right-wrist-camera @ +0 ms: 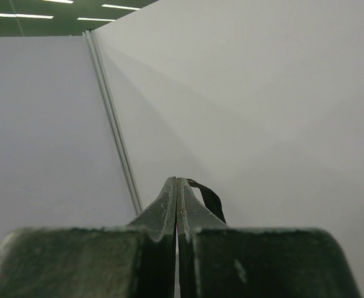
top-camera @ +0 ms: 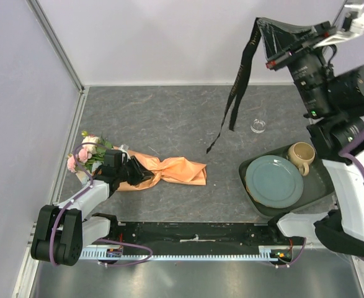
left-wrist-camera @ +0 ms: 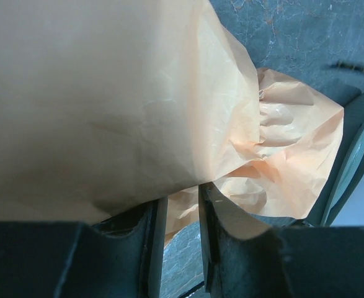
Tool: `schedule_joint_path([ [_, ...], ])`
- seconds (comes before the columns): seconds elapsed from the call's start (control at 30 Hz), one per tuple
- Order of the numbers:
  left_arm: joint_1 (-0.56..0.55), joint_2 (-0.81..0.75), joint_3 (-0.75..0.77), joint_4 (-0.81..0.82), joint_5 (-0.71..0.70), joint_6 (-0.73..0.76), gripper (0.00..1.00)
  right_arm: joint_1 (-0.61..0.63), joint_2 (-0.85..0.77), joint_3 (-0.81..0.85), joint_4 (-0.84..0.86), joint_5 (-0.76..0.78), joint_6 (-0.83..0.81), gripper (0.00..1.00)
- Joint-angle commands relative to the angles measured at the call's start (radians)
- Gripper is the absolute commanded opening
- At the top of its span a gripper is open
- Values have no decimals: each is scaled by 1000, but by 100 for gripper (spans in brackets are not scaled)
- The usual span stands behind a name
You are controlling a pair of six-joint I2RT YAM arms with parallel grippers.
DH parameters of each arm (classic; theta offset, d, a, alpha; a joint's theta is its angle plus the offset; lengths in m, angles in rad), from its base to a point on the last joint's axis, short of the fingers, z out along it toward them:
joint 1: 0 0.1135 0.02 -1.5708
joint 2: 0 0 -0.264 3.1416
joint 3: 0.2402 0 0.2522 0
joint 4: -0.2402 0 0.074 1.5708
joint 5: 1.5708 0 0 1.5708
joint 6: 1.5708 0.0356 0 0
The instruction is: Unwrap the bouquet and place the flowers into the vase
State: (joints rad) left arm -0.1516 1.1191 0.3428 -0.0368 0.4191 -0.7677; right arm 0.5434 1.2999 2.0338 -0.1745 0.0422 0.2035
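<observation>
Right end effector point(right-wrist-camera: 176, 183) clamps the limp ribbon point(top-camera: 237, 87). Left end effector point(left-wrist-camera: 182, 200), barely parted, seems to pinch the bouquet's point(top-camera: 175, 169) soft, tearable paper point(left-wrist-camera: 107, 93); pull gently.

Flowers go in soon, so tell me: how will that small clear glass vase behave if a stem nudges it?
The vase looks narrow and small, so it probably tips or slides easily. It appears to be thin clear glass, so it is likely light and fragile. The flowers look long against it, so they may lever it over.
</observation>
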Motion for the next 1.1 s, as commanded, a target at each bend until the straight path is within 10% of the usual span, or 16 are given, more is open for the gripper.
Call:
schedule_joint_path([
  [0.0, 7, -10, 33, 2, -25, 34, 33, 3, -74, -50, -66, -34, -4, 0],
  [1.07, 7, -100, 84, -117, 38, 61, 38, 3, -585, -586, -405, -17, 119, 0],
])
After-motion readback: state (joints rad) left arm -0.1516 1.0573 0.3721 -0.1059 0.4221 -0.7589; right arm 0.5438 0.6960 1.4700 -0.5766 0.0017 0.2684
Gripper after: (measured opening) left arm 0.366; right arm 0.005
